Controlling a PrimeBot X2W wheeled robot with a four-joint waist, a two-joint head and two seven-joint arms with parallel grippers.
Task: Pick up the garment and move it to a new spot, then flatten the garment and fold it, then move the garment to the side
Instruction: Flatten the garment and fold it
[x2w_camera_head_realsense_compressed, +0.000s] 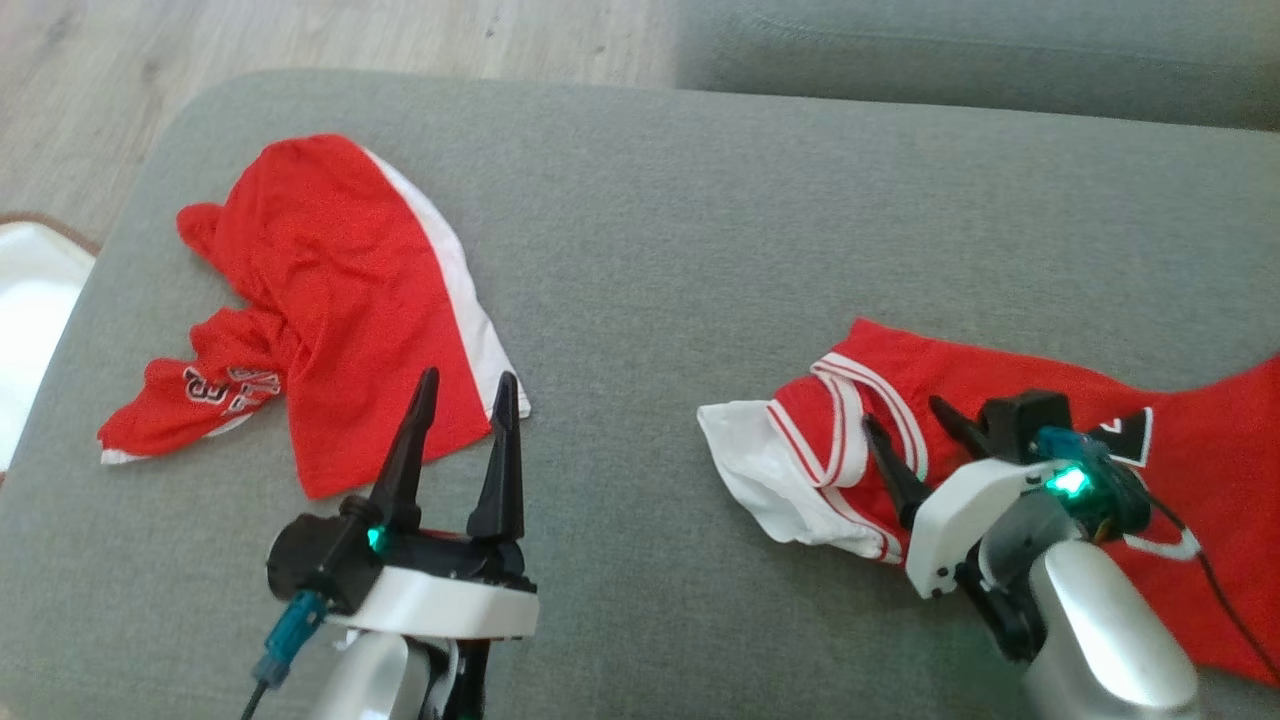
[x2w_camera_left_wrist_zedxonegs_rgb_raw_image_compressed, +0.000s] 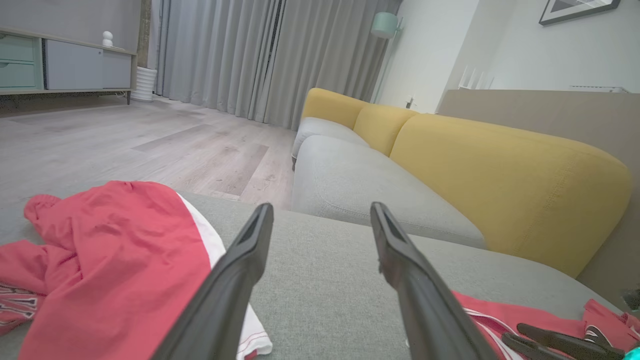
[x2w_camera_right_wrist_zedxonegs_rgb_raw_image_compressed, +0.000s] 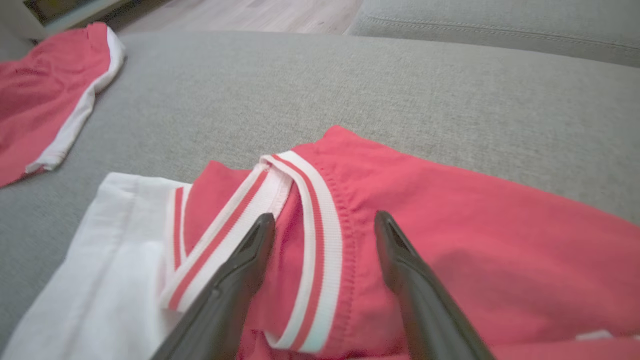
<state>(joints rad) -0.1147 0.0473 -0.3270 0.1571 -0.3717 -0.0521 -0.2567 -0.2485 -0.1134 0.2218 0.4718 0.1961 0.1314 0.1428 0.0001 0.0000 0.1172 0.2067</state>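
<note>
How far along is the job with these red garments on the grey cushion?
Barely started. Done: nothing visible; the left garment and the right garment both lie crumpled and unfolded on the cushion. In hand: the right hand, open, is poised over the right garment's striped collar; the left hand, open, holds nothing beside the left garment. Left: grasping, moving, flattening, folding, setting aside.

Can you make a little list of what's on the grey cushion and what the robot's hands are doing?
surface: grey cushion
on its left: crumpled red garment with white stripe
on its right: red garment with striped trim
left gripper: open, empty, by the left garment's near edge
right gripper: open, empty, over the striped trim
</note>
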